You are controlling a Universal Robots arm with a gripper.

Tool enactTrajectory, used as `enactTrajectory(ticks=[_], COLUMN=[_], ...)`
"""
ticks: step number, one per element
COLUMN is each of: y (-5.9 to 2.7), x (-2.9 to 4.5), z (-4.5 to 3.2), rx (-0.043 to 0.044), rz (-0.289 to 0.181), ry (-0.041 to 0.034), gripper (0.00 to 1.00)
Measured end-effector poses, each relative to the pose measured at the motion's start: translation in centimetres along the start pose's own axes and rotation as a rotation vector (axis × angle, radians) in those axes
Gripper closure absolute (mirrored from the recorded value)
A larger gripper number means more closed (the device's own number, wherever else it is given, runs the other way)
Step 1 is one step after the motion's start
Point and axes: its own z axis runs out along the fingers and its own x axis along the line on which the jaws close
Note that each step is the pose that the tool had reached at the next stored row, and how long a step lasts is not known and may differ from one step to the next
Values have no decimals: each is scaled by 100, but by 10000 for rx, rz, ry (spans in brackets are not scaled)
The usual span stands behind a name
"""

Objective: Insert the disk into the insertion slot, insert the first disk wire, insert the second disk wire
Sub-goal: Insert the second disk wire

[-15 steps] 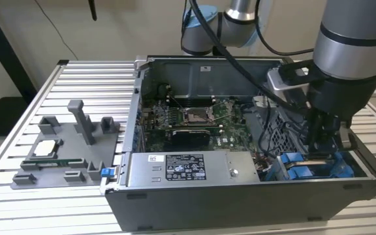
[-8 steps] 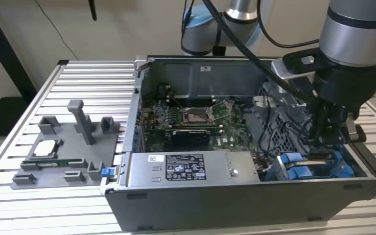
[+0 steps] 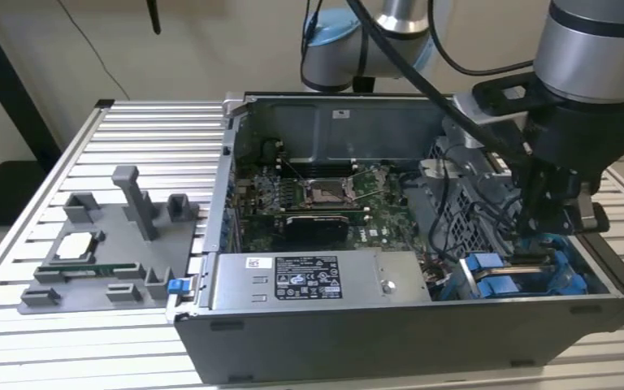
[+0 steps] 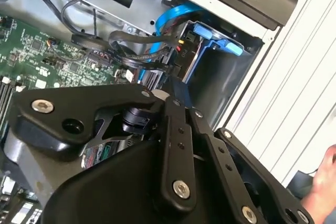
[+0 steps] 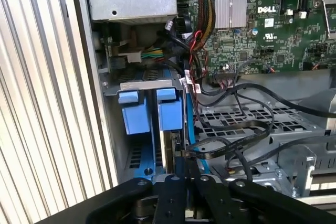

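The disk (image 5: 169,149) stands on edge in the insertion slot (image 5: 137,157), with the bright blue tabs (image 5: 170,109) of its carrier at the top. In the exterior view the slot (image 3: 513,283) is at the near right corner of the open computer case. My gripper (image 5: 184,157) reaches down onto the disk's end and is shut on the plug of a flat black disk wire (image 5: 226,149). That wire loops away over the metal cage. Seen in the exterior view, the gripper (image 3: 536,244) hangs inside the case above the blue carrier (image 3: 529,262). The second wrist view shows the carrier (image 4: 218,38) past black wires (image 4: 131,40).
A grey power-supply box (image 3: 312,280) lies beside the slot along the case's front wall. The motherboard (image 3: 312,195) covers part of the case floor, with a perforated cage (image 5: 247,121) and loose cables beside it. A grey fixture (image 3: 106,244) sits on the slatted table. A hand (image 4: 323,182) shows outside the case.
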Motion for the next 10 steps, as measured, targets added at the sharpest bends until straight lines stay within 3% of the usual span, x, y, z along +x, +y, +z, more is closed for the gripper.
enactTrajectory(ticks=[7, 10], y=[-64, -71], x=[-14, -16], z=[-183, -215], rx=[-204, -229], rz=[9, 11], ry=[22, 24], gripper=[100, 100])
